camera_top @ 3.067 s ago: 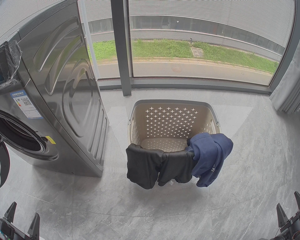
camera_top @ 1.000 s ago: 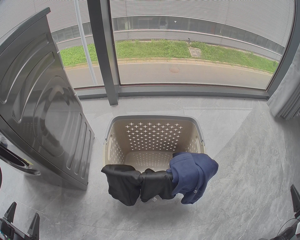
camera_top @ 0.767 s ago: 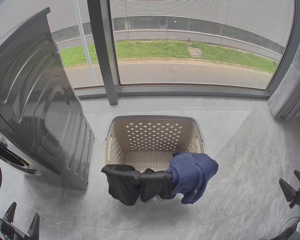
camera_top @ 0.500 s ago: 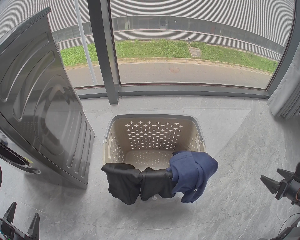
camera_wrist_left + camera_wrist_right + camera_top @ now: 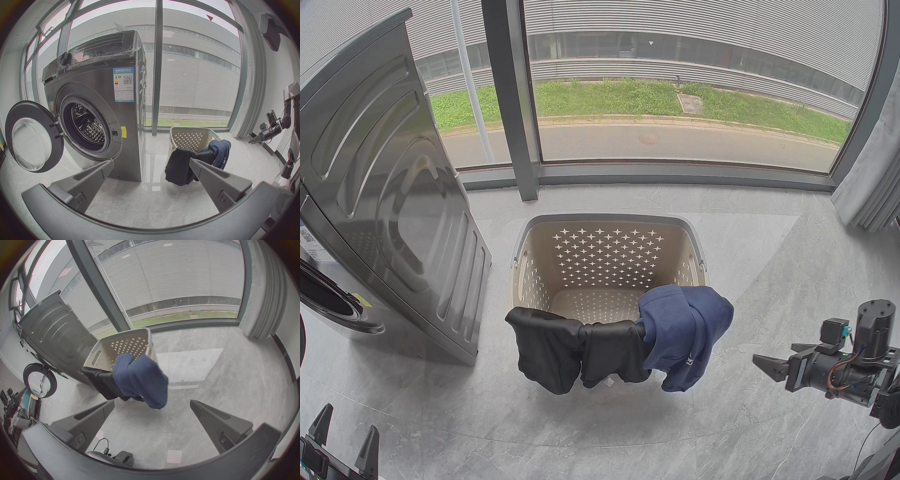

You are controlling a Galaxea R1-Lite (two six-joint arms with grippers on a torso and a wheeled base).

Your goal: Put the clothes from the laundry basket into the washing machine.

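Note:
A beige laundry basket with star-shaped holes stands on the floor in the middle. A black garment and a blue garment hang over its near rim. The grey washing machine stands to the left, and its round door is swung open, showing the drum. My right gripper is open, hovering to the right of the blue garment and pointing at it with a gap between. My left gripper is open and empty, low at the near left.
A floor-to-ceiling window with a dark pillar runs behind the basket. A grey curtain hangs at the far right. Bare grey tiled floor lies in front of and to the right of the basket.
The camera has moved, so the basket now sits nearer and the washer farther left. My right arm has come in from the lower right corner and swung left toward the blue garment. The left arm moved along with the camera.

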